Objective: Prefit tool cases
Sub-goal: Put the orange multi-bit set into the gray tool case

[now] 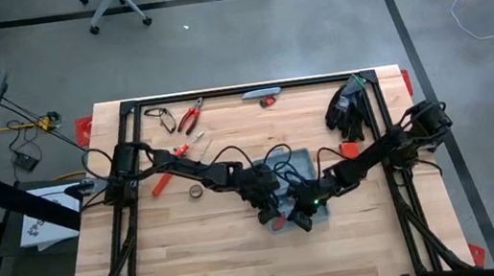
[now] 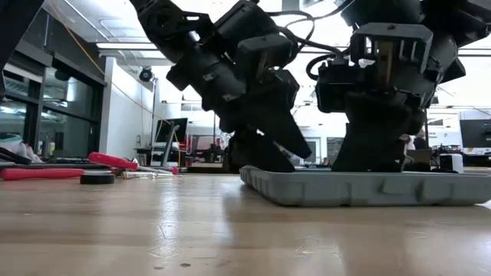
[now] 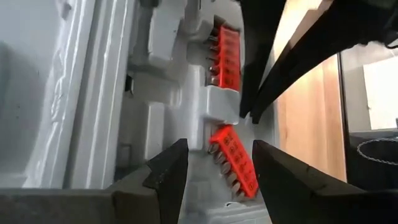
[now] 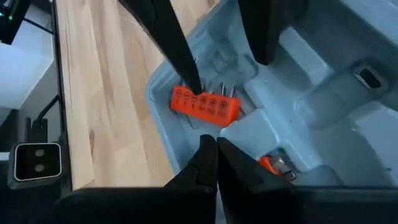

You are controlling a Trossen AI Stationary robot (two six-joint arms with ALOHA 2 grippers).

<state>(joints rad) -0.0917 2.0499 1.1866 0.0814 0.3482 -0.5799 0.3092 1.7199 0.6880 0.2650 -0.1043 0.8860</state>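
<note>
Looking down: both arms meet over the open tool case, lying flat mid-table, a bit toward the right side.
Case inside: moulded grey slots, with two orange-red bit holders, one seated in its slot and one sitting crooked near the case edge.
Left gripper: fingers spread, straddling the crooked bit holder, not pinching it as far as I can tell.
Right gripper: fingers pressed together, empty, poised just above the case interior beside the holder.
Elsewhere: red-handled pliers, tape roll and black gloves on the table, well apart from the case.
</note>
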